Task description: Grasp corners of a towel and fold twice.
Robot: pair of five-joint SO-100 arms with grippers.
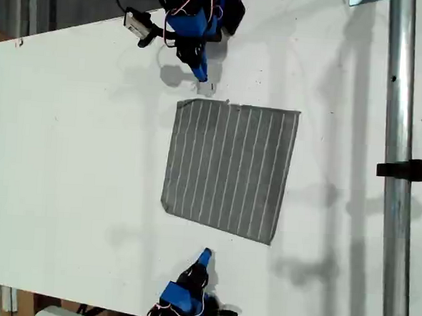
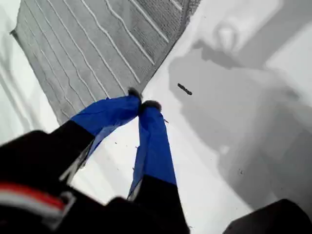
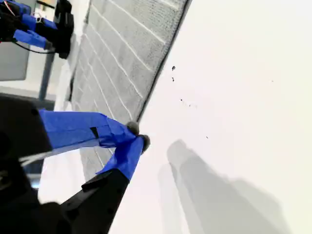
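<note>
One towel (image 1: 228,170) lies flat near the middle of the white tabletop (image 1: 75,157), all four corners (image 1: 193,101) spread out. It is close to square, so no long axis stands out. In the exterior view its pinstripes run from 12 o'clock to 6 o'clock, leaning slightly toward 7.

My second gripper (image 1: 201,76) sits just off the towel's 11 o'clock corner with its jaws together and nothing between them. My first gripper (image 1: 205,254) is at the towel's 6 o'clock side, just off that edge, its jaws also pressed together and empty.

In the first wrist view the blue fingers (image 2: 109,113) cover part of the near edge, so I cannot tell whether they touch the cloth. Both arms are cut off by the exterior view's edges. A metal pole (image 1: 399,105) stands toward 3 o'clock.
</note>
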